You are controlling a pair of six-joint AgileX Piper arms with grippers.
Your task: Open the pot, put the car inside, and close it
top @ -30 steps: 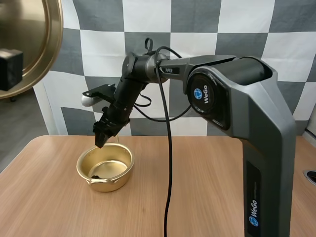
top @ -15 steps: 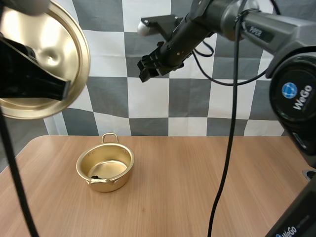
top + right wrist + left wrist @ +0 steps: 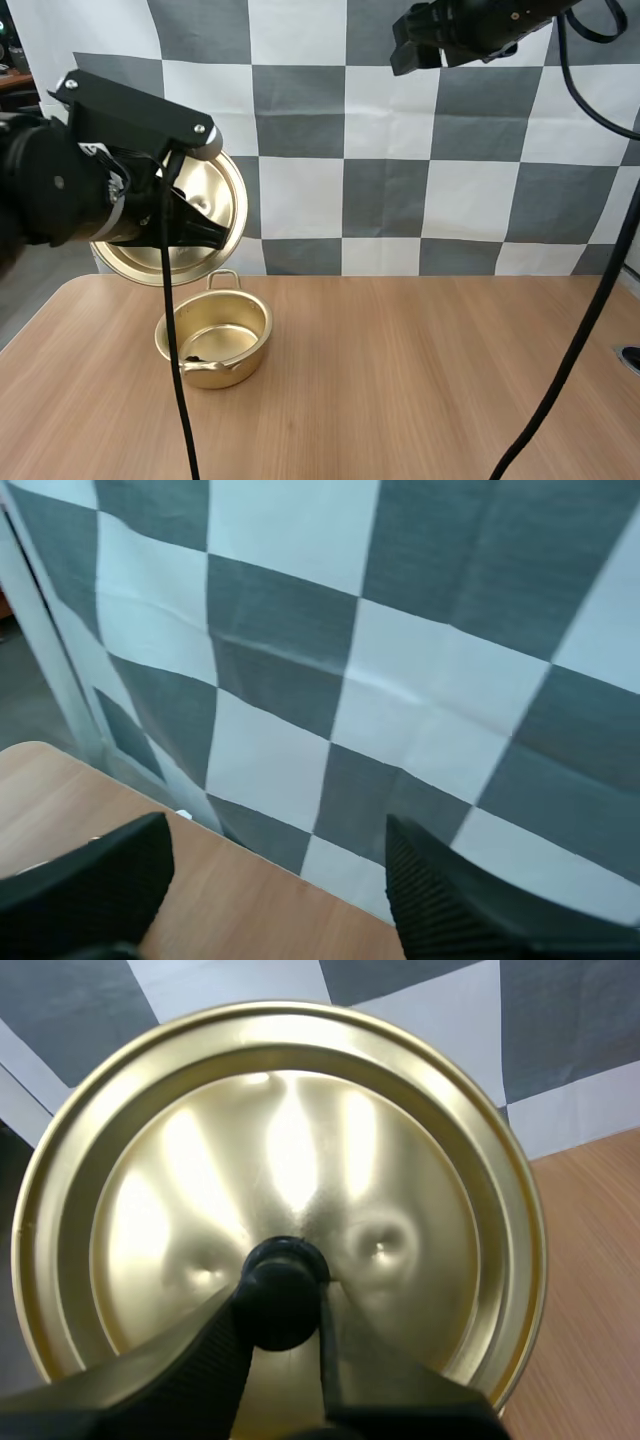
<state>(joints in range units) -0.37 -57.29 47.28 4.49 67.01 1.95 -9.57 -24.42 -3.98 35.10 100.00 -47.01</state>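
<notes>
With the left claw [image 3: 283,1300] clamped on the tilted lid [image 3: 290,1150] and the right claw [image 3: 270,880] wide and empty, the lid wanted levelling squarely over the pot [image 3: 213,340] before lowering.

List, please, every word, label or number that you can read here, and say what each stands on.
None can be read: the lid, the pot, the table, the left gripper and the right gripper bear no visible text.
</notes>
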